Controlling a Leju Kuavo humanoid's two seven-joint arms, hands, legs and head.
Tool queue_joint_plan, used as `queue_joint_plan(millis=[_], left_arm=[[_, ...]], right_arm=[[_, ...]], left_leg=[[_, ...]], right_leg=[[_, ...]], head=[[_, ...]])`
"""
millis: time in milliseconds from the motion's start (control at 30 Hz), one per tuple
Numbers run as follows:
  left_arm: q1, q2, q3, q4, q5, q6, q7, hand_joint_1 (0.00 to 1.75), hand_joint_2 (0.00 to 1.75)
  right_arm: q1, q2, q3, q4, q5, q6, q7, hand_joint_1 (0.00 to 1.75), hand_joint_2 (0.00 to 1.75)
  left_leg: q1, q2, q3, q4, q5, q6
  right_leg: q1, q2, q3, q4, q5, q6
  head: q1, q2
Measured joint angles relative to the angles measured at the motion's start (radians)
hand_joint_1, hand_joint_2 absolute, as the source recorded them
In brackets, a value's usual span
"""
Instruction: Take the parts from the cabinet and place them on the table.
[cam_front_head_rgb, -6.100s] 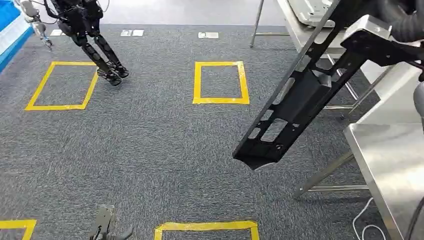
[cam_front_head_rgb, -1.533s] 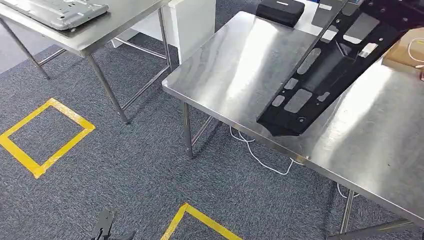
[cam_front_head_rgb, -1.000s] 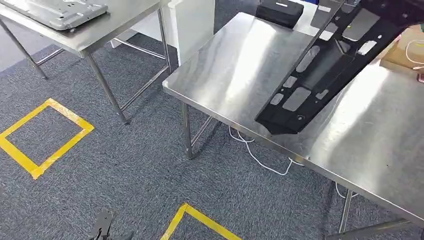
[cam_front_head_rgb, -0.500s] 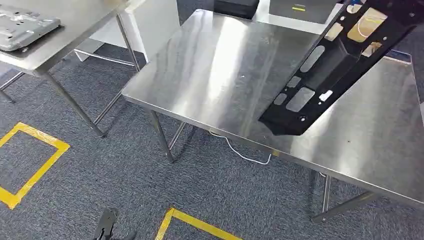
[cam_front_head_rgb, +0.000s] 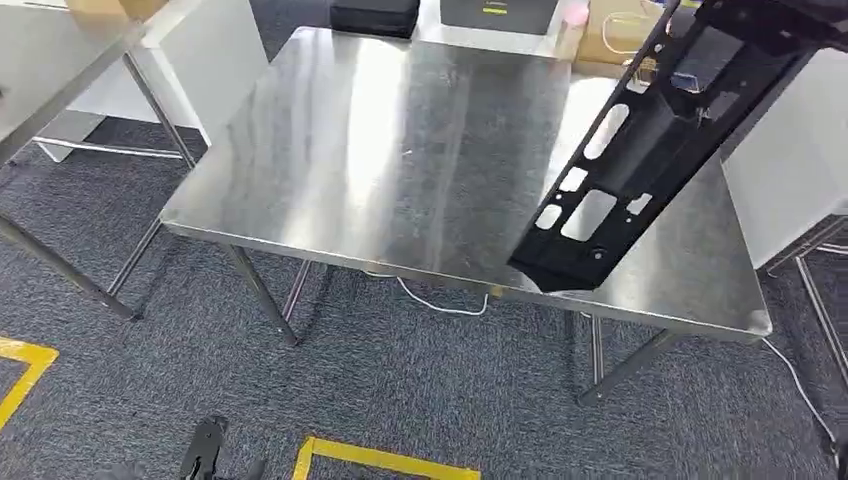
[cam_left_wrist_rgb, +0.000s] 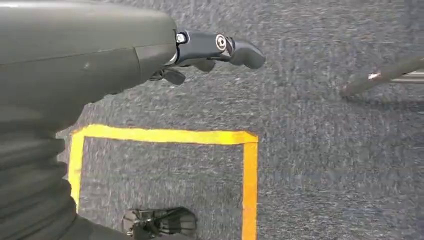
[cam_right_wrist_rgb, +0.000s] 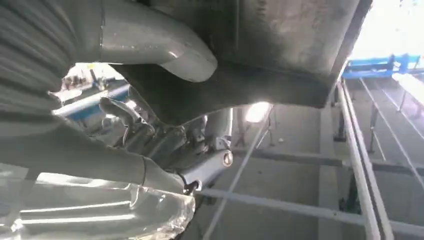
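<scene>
Bracket: long black sheet-metal part (cam_front_head_rgb: 640, 160) with rectangular cutouts, hanging tilted over the right side of the steel table (cam_front_head_rgb: 380, 150), lower end above the near edge, not touching the top as far as I can tell. Upper end runs off the top right of the head view, so the grip itself isn't visible from there.

Right hand (cam_right_wrist_rgb: 165, 125): in the right wrist view the grey thumb lies pressed against a dark metal plate, with the darker fingers curled under its edge. Reads as a closed grasp on the black part. Picture is glare-heavy, so finer detail of the hold can't be made out.

Left hand (cam_left_wrist_rgb: 210, 50): hanging low beside the body over the carpet (cam_front_head_rgb: 420, 400). Fingers loosely curled, apart, nothing in them.

Table top: bare brushed steel in the middle. Along the far edge sit a black case (cam_front_head_rgb: 375, 15), a dark box with a yellow label (cam_front_head_rgb: 497, 12) and a cardboard box (cam_front_head_rgb: 610, 40) with a cable on it. White cable (cam_front_head_rgb: 440, 303) hangs under the table's near edge.

Floor: dark grey carpet with yellow tape squares (cam_front_head_rgb: 385, 460). Second steel table (cam_front_head_rgb: 50, 60) at the left edge, a white panel (cam_front_head_rgb: 215, 55) behind it.
</scene>
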Motion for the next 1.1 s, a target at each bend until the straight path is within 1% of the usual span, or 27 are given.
queue_joint_plan(millis=[33, 67, 100, 133, 167, 200, 233, 267, 300, 333, 400, 433, 467, 500, 533, 567, 600, 633, 667, 700, 733, 767, 800, 867, 900, 967, 1100], left_arm=[[0.000, -0.001, 0.000, 0.000, -0.002, -0.003, 0.001, 0.00, 1.75], [0.001, -0.002, 0.000, 0.000, -0.003, -0.003, 0.000, 0.00, 1.75], [0.000, -0.002, 0.000, 0.000, -0.003, -0.003, 0.000, 0.00, 1.75], [0.000, -0.002, -0.001, 0.000, -0.005, -0.003, 0.000, 0.00, 1.75], [0.000, -0.002, -0.001, 0.000, -0.006, -0.003, 0.000, 0.00, 1.75], [0.000, -0.003, -0.001, 0.000, -0.007, -0.003, 0.000, 0.00, 1.75], [-0.001, -0.004, -0.001, 0.000, -0.008, -0.003, 0.000, 0.00, 1.75], [-0.001, -0.003, -0.001, 0.000, -0.009, -0.003, 0.000, 0.00, 1.75], [-0.001, -0.001, -0.002, 0.000, -0.010, -0.003, 0.000, 0.00, 1.75], [-0.001, -0.001, -0.002, 0.000, -0.010, -0.003, 0.001, 0.00, 1.75], [-0.003, -0.002, -0.002, 0.000, -0.010, -0.003, 0.000, 0.00, 1.75], [-0.006, -0.002, -0.002, 0.000, -0.010, -0.003, 0.000, 0.00, 1.75], [-0.010, 0.000, -0.002, -0.001, -0.010, -0.003, 0.000, 0.00, 1.75], [-0.011, 0.000, -0.002, -0.001, -0.010, -0.003, -0.001, 0.00, 1.75], [-0.009, 0.000, -0.002, 0.000, -0.010, -0.003, -0.001, 0.00, 1.75], [-0.007, 0.000, -0.001, 0.000, -0.010, -0.003, -0.001, 0.00, 1.75], [-0.005, 0.001, -0.001, 0.000, -0.010, -0.003, -0.001, 0.00, 1.75], [-0.006, 0.001, -0.001, 0.000, -0.010, -0.003, -0.001, 0.00, 1.75], [-0.006, 0.001, -0.001, 0.000, -0.009, -0.003, -0.001, 0.00, 1.75], [-0.006, 0.001, -0.001, 0.000, -0.009, -0.002, -0.001, 0.00, 1.75], [-0.005, 0.002, -0.001, 0.000, -0.008, -0.002, -0.001, 0.00, 1.75], [-0.005, 0.004, -0.001, 0.000, -0.008, -0.001, -0.001, 0.00, 1.75], [-0.005, 0.007, -0.001, 0.000, -0.008, 0.000, 0.000, 0.00, 1.75], [-0.004, 0.007, -0.001, 0.000, -0.008, 0.000, 0.000, 0.00, 1.75], [-0.004, 0.007, 0.000, 0.000, -0.005, 0.000, 0.000, 0.00, 1.75], [-0.003, 0.007, 0.000, 0.000, -0.003, 0.000, -0.002, 0.00, 1.75], [-0.002, 0.008, 0.001, 0.000, -0.002, 0.006, -0.002, 0.00, 1.75]], right_arm=[[-0.009, 0.010, 0.007, 0.001, -0.004, 0.006, -0.005, 1.75, 1.75], [-0.010, 0.018, 0.013, 0.002, -0.013, 0.014, -0.012, 1.75, 1.75], [-0.010, 0.028, 0.019, 0.003, -0.019, 0.022, -0.017, 1.75, 1.75], [-0.011, 0.038, 0.028, 0.007, -0.024, 0.027, -0.020, 1.75, 1.75], [-0.015, 0.045, 0.034, 0.009, -0.026, 0.032, -0.023, 1.75, 1.75], [-0.023, 0.054, 0.042, 0.010, -0.026, 0.034, -0.025, 1.75, 1.75], [-0.033, 0.064, 0.049, 0.013, -0.027, 0.038, -0.026, 1.75, 1.75], [-0.040, 0.071, 0.055, 0.017, -0.028, 0.040, -0.027, 1.75, 1.75], [-0.053, 0.083, 0.064, 0.022, -0.035, 0.042, -0.039, 1.75, 1.75], [-0.056, 0.091, 0.069, 0.027, -0.045, 0.048, -0.048, 1.75, 1.75], [-0.059, 0.104, 0.077, 0.040, -0.069, 0.054, -0.071, 1.75, 1.75], [-0.064, 0.112, 0.084, 0.045, -0.077, 0.054, -0.076, 1.75, 1.75], [-0.069, 0.122, 0.089, 0.047, -0.080, 0.053, -0.078, 1.75, 1.75], [-0.076, 0.130, 0.093, 0.053, -0.082, 0.054, -0.078, 1.75, 1.75], [-0.081, 0.143, 0.098, 0.057, -0.084, 0.054, -0.078, 1.75, 1.75], [-0.081, 0.153, 0.101, 0.060, -0.084, 0.054, -0.079, 1.75, 1.75], [-0.081, 0.161, 0.106, 0.064, -0.085, 0.053, -0.081, 1.75, 1.75], [-0.083, 0.167, 0.114, 0.069, -0.086, 0.052, -0.086, 1.75, 1.75], [-0.087, 0.173, 0.120, 0.074, -0.098, 0.052, -0.101, 1.75, 1.75], [-0.092, 0.179, 0.124, 0.078, -0.111, 0.052, -0.118, 1.75, 1.75], [-0.097, 0.185, 0.129, 0.080, -0.119, 0.052, -0.131, 1.75, 1.75], [-0.102, 0.196, 0.134, 0.083, -0.124, 0.052, -0.142, 1.75, 1.75], [-0.107, 0.207, 0.138, 0.090, -0.134, 0.052, -0.153, 1.75, 1.75], [-0.114, 0.229, 0.148, 0.112, -0.156, 0.049, -0.174, 1.75, 1.75], [-0.115, 0.241, 0.153, 0.122, -0.167, 0.045, -0.183, 1.75, 1.75], [-0.126, 0.264, 0.164, 0.152, -0.185, 0.037, -0.194, 1.75, 1.75], [-0.153, 0.311, 0.172, 0.202, -0.219, 0.025, -0.218, 1.75, 1.75]], left_leg=[[0.000, 0.018, 0.001, 0.000, -0.002, -0.002], [0.000, 0.037, 0.003, 0.000, -0.004, -0.004], [0.002, 0.049, 0.003, 0.001, -0.007, -0.006], [0.006, 0.067, 0.004, 0.002, -0.010, -0.012], [0.008, 0.079, 0.006, 0.002, -0.013, -0.016], [0.013, 0.092, 0.009, 0.004, -0.017, -0.023], [0.017, 0.104, 0.012, 0.008, -0.022, -0.032], [0.011, 0.112, 0.014, 0.015, -0.030, -0.043], [0.009, 0.123, 0.010, 0.020, -0.035, -0.053], [0.005, 0.130, 0.016, 0.020, -0.036, -0.058], [0.005, 0.146, 0.023, 0.015, -0.037, -0.063], [0.010, 0.155, 0.021, 0.023, -0.046, -0.071], [0.018, 0.110, 0.019, 0.040, -0.065, -0.075], [0.019, 0.065, -0.004, 0.093, -0.100, -0.073], [0.017, 0.038, -0.045, 0.181, -0.144, -0.073], [0.017, 0.027, -0.083, 0.258, -0.176, -0.074], [0.017, 0.022, -0.121, 0.326, -0.193, -0.074], [0.017, 0.022, -0.141, 0.350, -0.186, -0.072], [0.017, 0.022, -0.137, 0.323, -0.156, -0.068], [0.017, 0.022, -0.112, 0.258, -0.109, -0.062], [0.017, 0.021, -0.078, 0.180, -0.064, -0.057], [0.016, 0.015, -0.040, 0.091, -0.019, -0.047], [0.011, 0.007, -0.026, 0.057, -0.022, -0.043], [0.012, 0.013, -0.024, 0.039, -0.022, -0.058], [0.007, 0.014, -0.025, 0.041, -0.021, -0.065], [-0.004, 0.010, -0.029, 0.042, -0.018, -0.058], [-0.010, 0.002, -0.033, 0.042, -0.013, -0.050]], right_leg=[[-0.004, -0.017, -0.038, 0.079, -0.032, 0.001], [-0.009, -0.022, -0.075, 0.149, -0.055, 0.004], [-0.015, -0.026, -0.100, 0.198, -0.066, 0.012], [-0.024, -0.032, -0.102, 0.200, -0.058, 0.027], [-0.031, -0.037, -0.082, 0.159, -0.038, 0.040], [-0.038, -0.048, -0.040, 0.081, -0.005, 0.057], [-0.046, -0.075, 0.014, -0.020, 0.032, 0.074], [-0.048, -0.120, 0.047, -0.091, 0.045, 0.080], [-0.024, -0.116, 0.058, -0.084, 0.045, 0.068], [-0.027, -0.096, 0.052, -0.082, 0.046, 0.048], [-0.021, -0.079, 0.045, -0.073, 0.041, 0.036], [-0.038, -0.067, 0.050, -0.076, 0.042, 0.024], [-0.045, -0.056, 0.050, -0.077, 0.042, 0.019], [-0.043, -0.053, 0.051, -0.077, 0.042, 0.002], [-0.041, -0.043, 0.050, -0.077, 0.043, -0.010], [-0.037, -0.037, 0.051, -0.077, 0.042, -0.010], [-0.033, -0.029, 0.051, -0.077, 0.041, -0.012], [-0.028, -0.021, 0.052, -0.077, 0.041, -0.012], [-0.026, -0.014, 0.054, -0.076, 0.041, -0.012], [-0.024, -0.008, 0.056, -0.076, 0.041, -0.012], [-0.023, -0.003, 0.057, -0.075, 0.041, -0.012], [-0.022, 0.002, 0.057, -0.076, 0.041, -0.012], [-0.012, 0.008, 0.054, -0.072, 0.041, -0.010], [-0.003, 0.011, 0.046, -0.067, 0.039, -0.009], [0.001, 0.011, 0.043, -0.069, 0.040, -0.008], [-0.004, 0.008, 0.041, -0.070, 0.043, -0.001], [-0.010, 0.002, 0.041, -0.075, 0.046, 0.004]], head=[[-0.001, 0.000], [-0.002, 0.000], [-0.001, 0.000], [0.001, 0.000], [0.000, 0.000], [0.001, 0.000], [0.000, 0.000], [0.003, 0.000], [0.005, 0.000], [-0.001, 0.000], [-0.002, 0.000], [-0.006, 0.000], [-0.009, 0.000], [-0.009, 0.000], [-0.011, 0.000], [-0.011, 0.000], [-0.012, 0.000], [-0.011, 0.000], [-0.012, 0.000], [-0.011, 0.000], [-0.012, 0.000], [-0.012, 0.000], [-0.011, 0.000], [-0.010, 0.000], [-0.010, 0.000], [-0.010, 0.000], [-0.009, 0.000]])
